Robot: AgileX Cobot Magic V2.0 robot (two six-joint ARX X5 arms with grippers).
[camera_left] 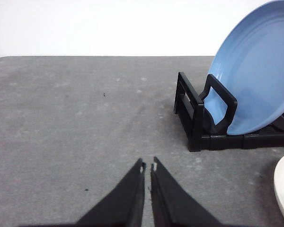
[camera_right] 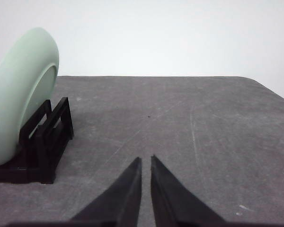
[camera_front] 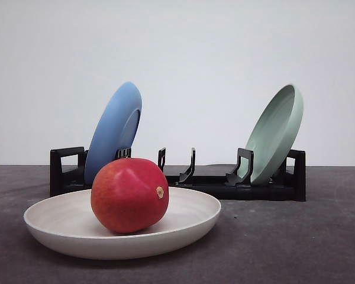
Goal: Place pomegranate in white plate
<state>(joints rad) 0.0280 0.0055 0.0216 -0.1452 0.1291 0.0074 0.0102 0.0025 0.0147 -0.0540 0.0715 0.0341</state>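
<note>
A smooth, round red pomegranate (camera_front: 129,194) with a small tan stem spot is sitting inside the wide, shallow, matte white plate (camera_front: 65,234), which is resting on the rough grey table (camera_front: 296,242). Behind it, a black slotted rack (camera_front: 236,188) is propping a glossy blue plate (camera_front: 114,130) and a pale green plate (camera_front: 276,132) on edge. The left gripper (camera_left: 148,167) and right gripper (camera_right: 146,160) are hovering over bare tabletop, their tapered black fingers nearly together, holding nothing.
</note>
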